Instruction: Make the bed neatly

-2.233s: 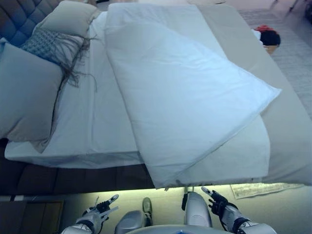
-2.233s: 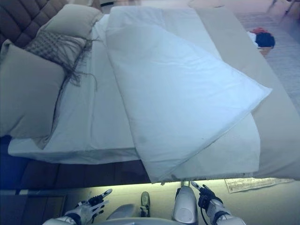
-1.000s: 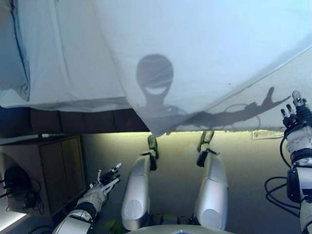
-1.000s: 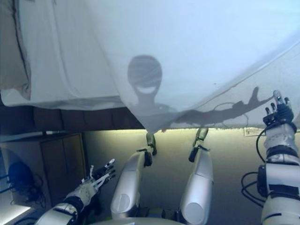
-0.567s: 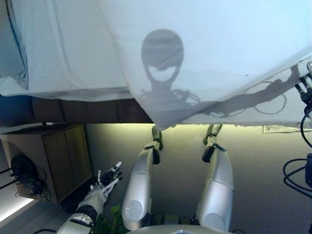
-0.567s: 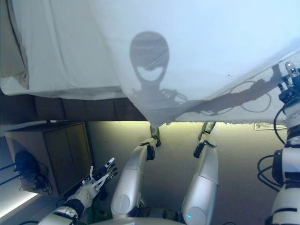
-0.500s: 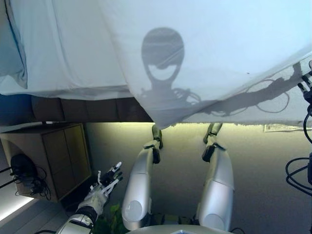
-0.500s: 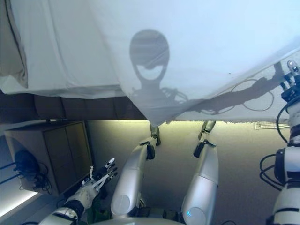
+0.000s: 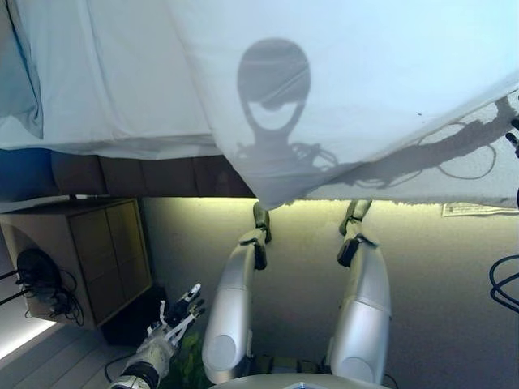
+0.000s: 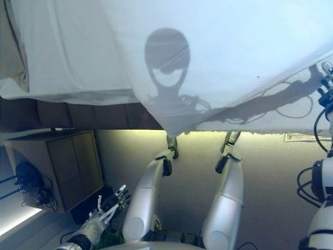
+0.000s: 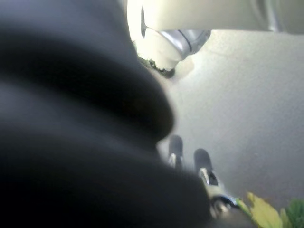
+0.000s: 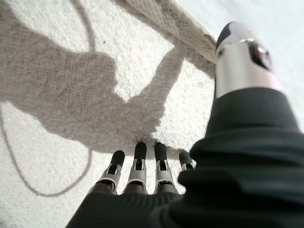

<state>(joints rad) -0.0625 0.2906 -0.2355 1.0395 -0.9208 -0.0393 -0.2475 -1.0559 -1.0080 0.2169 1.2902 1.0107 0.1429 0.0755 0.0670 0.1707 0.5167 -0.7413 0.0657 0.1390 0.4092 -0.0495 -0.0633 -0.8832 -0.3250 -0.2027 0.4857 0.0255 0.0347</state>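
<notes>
A white duvet [image 9: 340, 73] lies folded back across the bed, one corner [image 9: 268, 194] hanging over the near edge. A beige textured blanket [image 9: 478, 166] lies under it at the right. The white sheet [image 9: 105, 89] is bare at the left. My right hand [image 10: 328, 83] is raised at the view's right edge, close to the blanket's near edge. In the right wrist view its fingers [image 12: 142, 164] are straight over the blanket [image 12: 71, 95] and hold nothing. My left hand [image 9: 174, 320] hangs low by the floor, fingers spread and empty.
A pillow [image 9: 16, 73] lies at the bed's far left. The dark bed frame [image 9: 122, 174] runs below the sheet. A wooden nightstand [image 9: 105, 251] stands at the left on the carpet. A patterned rug lies on the floor at the right. A green plant [image 11: 266, 213] is by my left hand.
My right hand has moved down and to the right, now mostly past the view's edge by the blanket. My left hand has moved at about the same height. The view has shifted a lot, now looking more steeply down.
</notes>
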